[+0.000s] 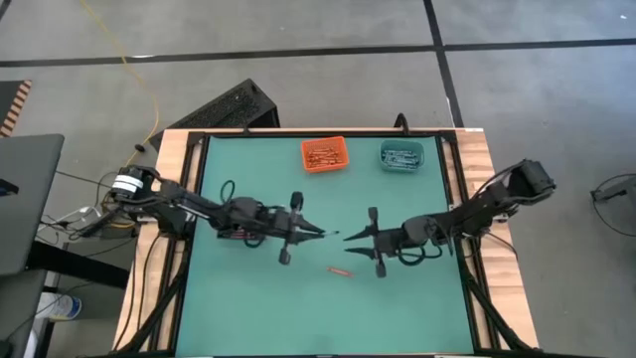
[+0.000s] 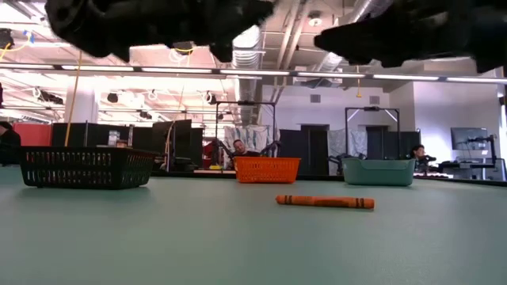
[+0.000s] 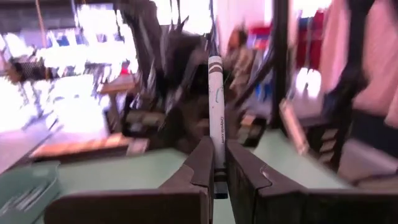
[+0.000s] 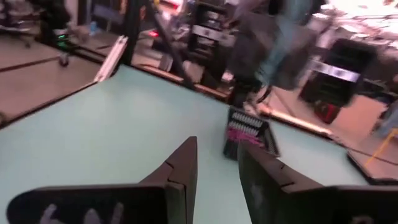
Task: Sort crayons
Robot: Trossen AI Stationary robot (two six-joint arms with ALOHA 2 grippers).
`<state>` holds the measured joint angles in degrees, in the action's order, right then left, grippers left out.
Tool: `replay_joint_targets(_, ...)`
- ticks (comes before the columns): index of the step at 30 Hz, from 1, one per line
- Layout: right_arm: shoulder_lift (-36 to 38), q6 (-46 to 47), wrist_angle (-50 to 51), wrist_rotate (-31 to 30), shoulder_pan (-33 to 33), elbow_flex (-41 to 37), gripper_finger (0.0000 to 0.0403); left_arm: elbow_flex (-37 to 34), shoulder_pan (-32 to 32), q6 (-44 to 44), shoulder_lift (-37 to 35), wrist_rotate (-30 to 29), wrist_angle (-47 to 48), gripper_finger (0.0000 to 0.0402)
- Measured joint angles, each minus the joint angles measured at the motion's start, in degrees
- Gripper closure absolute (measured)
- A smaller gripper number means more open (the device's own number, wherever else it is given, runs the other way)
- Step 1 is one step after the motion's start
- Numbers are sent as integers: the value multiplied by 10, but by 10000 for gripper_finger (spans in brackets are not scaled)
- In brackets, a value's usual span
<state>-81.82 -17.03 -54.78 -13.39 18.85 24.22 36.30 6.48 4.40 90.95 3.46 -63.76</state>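
The left gripper is closed on a crayon. In the left wrist view the stick is pinched near one end between the two dark fingers and projects straight forward past their tips; its wrapper reads pale with dark printing. In the high view the left gripper sits above the middle of the green table, pointing toward the right arm, with a small dark tip showing just past it.

The right gripper faces it from the other side, near but not touching. In the right wrist view its fingers stand apart with bare table surface visible between them and nothing held.

A second, orange-red crayon lies flat on the table, below and between the two grippers in the high view. The low view shows the same orange-red crayon lying lengthwise on the surface.

At the far edge of the table stand an orange bin and a teal bin, side by side and apart, each with crayons inside. The low view also shows a black basket to the left of the orange bin. People are visible in the room beyond the table.
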Motion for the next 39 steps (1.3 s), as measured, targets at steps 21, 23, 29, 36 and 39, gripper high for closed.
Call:
replay_joint_targets(21, -105, -9, -132, 61, -40, 105, 171, -50, 8, 40, 1, 9, -83, 392)
replay_joint_targets(23, -105, -9, -111, 61, -42, 122, 154, -50, 8, 47, 1, 9, -91, 392)
replay_joint_targets(29, -105, -30, -86, 60, -48, 164, 144, -50, 5, 64, 1, 8, -106, 392)
replay_joint_targets(36, -105, -45, -86, 40, -51, 174, 161, -50, 5, 80, 1, 12, -141, 392)
replay_joint_targets(39, -105, -42, -87, 40, -53, 174, 179, -50, 5, 81, 1, 13, -144, 392)
